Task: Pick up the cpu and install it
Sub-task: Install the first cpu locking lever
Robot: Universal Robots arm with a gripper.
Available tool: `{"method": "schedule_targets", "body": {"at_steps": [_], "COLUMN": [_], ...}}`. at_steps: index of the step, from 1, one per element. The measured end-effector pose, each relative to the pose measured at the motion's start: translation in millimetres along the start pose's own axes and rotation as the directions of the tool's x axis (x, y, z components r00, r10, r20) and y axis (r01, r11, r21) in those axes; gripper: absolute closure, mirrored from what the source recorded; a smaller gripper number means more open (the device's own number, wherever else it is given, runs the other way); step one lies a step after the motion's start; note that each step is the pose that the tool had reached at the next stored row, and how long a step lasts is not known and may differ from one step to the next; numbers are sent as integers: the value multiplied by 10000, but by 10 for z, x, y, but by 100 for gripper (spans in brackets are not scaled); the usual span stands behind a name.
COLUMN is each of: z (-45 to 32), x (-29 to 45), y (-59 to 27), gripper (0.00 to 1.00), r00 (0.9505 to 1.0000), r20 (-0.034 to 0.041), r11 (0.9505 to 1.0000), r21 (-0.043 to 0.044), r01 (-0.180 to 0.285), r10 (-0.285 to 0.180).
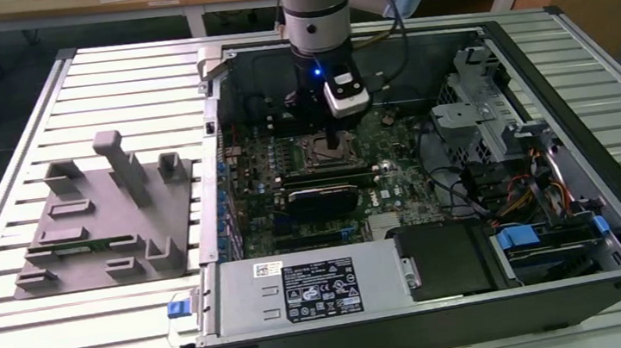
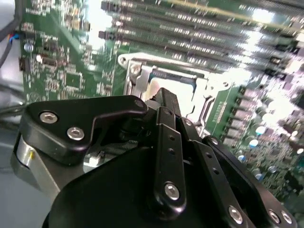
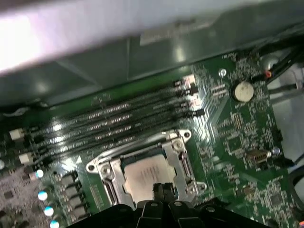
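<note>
Inside the open computer case (image 1: pixel 504 41) that lies on the slatted metal worktop (image 1: pixel 26 325), the arm reaches straight down over the green motherboard (image 1: pixel 393 187), and its end effector (image 1: pixel 336 141) hangs right above the CPU socket (image 1: pixel 322 148). In the first wrist view the cpu (image 3: pixel 145 173) lies flat within the socket's silvery metal frame (image 3: pixel 102 166), its pale top facing up, and the black fingertips (image 3: pixel 164 192) are drawn close together at the chip's near edge; whether they touch it cannot be told. In the second wrist view the narrow black fingers (image 2: pixel 166 111) point into the socket (image 2: pixel 133 80), where a pale strip of the cpu (image 2: pixel 154 88) shows beside them. Rows of long black memory slots (image 3: pixel 109 123) run next to the socket, and a round coin battery (image 3: pixel 243 90) sits on the board further off. In the exterior view a grey power supply (image 1: pixel 311 286) fills the near end of the case, with blue-tabbed drive bays (image 1: pixel 549 240) towards the exterior view's right. On the worktop at the exterior view's left stands a grey parts fixture (image 1: pixel 101 218) with upright posts, well apart from the arm.
</note>
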State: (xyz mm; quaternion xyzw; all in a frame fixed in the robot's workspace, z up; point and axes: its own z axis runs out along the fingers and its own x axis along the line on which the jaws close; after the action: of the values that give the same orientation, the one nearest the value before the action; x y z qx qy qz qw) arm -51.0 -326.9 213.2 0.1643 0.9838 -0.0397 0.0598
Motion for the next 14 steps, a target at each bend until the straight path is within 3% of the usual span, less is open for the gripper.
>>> {"method": "schedule_targets", "body": {"at_steps": [2,8,14], "z": [1,-16,-185], "x": [-3,-5,-27], "y": [-9,-10,-20], "gripper": [89,89,89], "r00": [10000,10000,10000], "r20": [-49,-51,-51], "r11": [10000,10000,10000], "r21": [54,56,55], "r01": [8,9,8], "r10": [-8,-8,-8]}}
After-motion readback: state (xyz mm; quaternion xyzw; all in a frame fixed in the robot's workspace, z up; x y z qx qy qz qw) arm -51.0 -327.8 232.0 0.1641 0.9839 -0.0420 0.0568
